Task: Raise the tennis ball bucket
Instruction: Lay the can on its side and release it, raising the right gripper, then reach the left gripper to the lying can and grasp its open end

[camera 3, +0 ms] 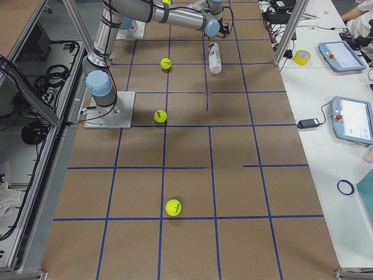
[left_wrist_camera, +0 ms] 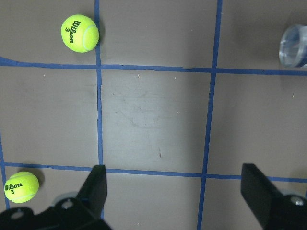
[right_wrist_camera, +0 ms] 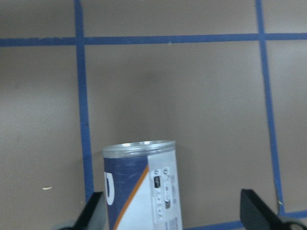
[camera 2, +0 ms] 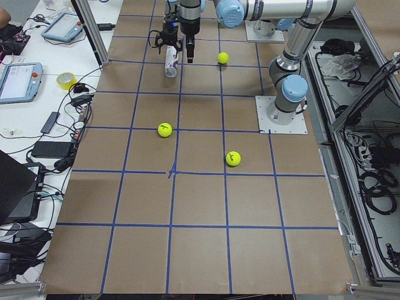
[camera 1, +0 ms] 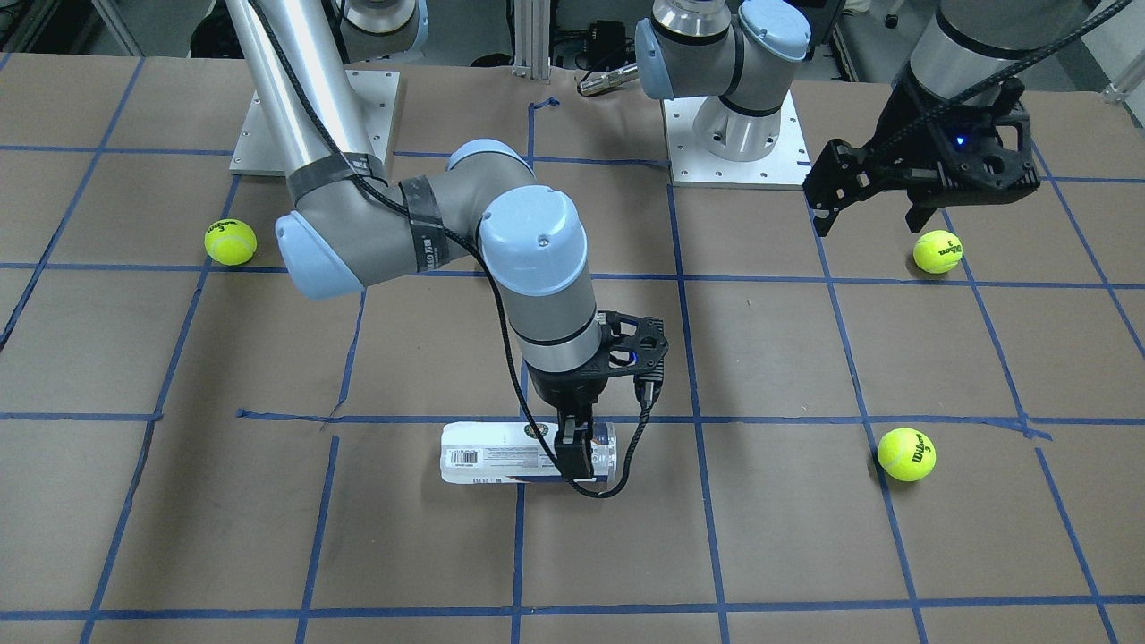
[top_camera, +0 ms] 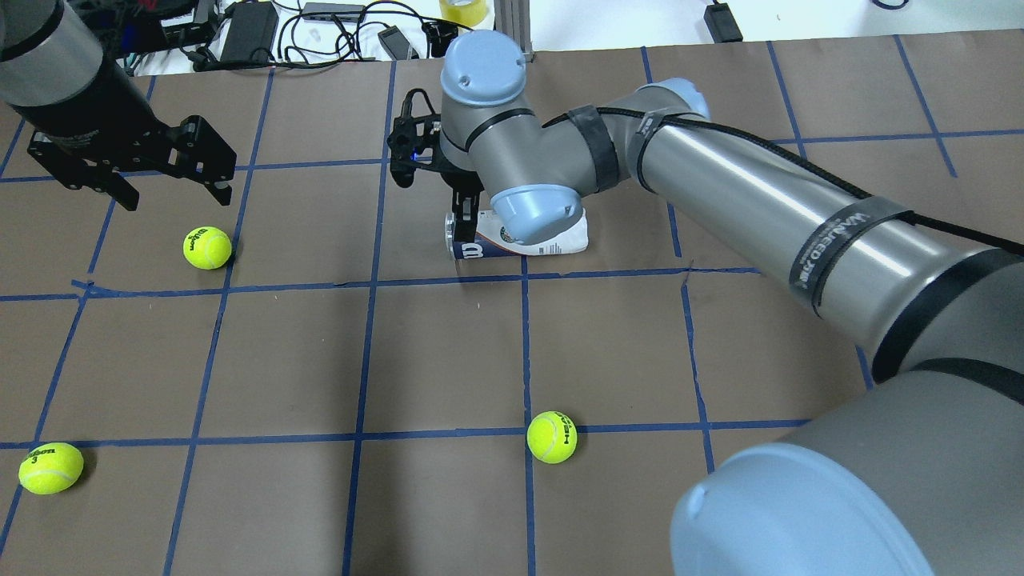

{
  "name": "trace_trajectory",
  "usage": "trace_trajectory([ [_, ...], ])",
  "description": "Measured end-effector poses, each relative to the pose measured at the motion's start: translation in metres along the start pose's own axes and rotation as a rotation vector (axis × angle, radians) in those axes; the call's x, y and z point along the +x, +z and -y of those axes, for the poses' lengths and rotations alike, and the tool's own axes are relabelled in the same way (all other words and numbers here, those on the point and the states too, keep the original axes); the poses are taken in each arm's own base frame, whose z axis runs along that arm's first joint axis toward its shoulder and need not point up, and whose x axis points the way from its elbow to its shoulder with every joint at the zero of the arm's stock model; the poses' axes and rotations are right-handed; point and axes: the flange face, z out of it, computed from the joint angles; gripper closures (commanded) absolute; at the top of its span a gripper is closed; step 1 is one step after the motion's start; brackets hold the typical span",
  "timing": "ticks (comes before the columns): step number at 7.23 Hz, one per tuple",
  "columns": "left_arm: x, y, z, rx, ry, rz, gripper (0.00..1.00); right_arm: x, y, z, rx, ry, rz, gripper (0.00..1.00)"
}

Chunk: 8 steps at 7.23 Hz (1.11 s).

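Note:
The tennis ball bucket (camera 1: 501, 453) is a clear tube with a white and navy label, lying on its side on the brown table. It also shows in the overhead view (top_camera: 552, 240) and at the left wrist view's right edge (left_wrist_camera: 293, 45). My right gripper (camera 1: 577, 444) is above the tube's clear end, open, with its fingers not yet down around it. In the right wrist view (right_wrist_camera: 175, 213) the fingers stand wide apart and the tube (right_wrist_camera: 141, 187) lies between them, nearer the left finger. My left gripper (top_camera: 178, 200) is open and empty, above the table.
Three yellow-green tennis balls lie on the table: one (top_camera: 207, 248) just below my left gripper, one (top_camera: 50, 468) at the near left, and one (top_camera: 551, 437) near the middle front. Cables and devices lie beyond the table's far edge (top_camera: 320, 32).

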Motion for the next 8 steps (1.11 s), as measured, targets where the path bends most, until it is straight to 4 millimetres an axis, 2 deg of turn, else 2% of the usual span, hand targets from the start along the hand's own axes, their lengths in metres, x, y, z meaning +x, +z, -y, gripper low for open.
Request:
trace_trajectory([
  [2,-0.001,0.003,0.002,-0.001,0.000,-0.001,0.00,0.032,-0.066,-0.037,-0.014,0.166,-0.007,0.00],
  [4,-0.001,0.019,0.012,-0.016,-0.005,-0.023,0.00,0.051,-0.149,-0.101,-0.061,0.358,0.010,0.00],
  [5,0.005,0.035,0.022,-0.013,-0.010,-0.067,0.00,0.052,-0.184,-0.137,-0.095,0.456,0.025,0.00],
  [6,0.016,0.055,0.035,0.009,-0.014,-0.144,0.00,0.050,-0.209,-0.162,-0.118,0.546,0.030,0.00],
  [7,0.028,0.083,0.048,0.038,-0.014,-0.244,0.00,0.046,-0.227,-0.174,-0.128,0.632,0.021,0.00],
  [8,0.039,0.114,0.060,0.061,-0.009,-0.345,0.00,0.039,-0.235,-0.180,-0.147,0.715,0.031,0.00],
])
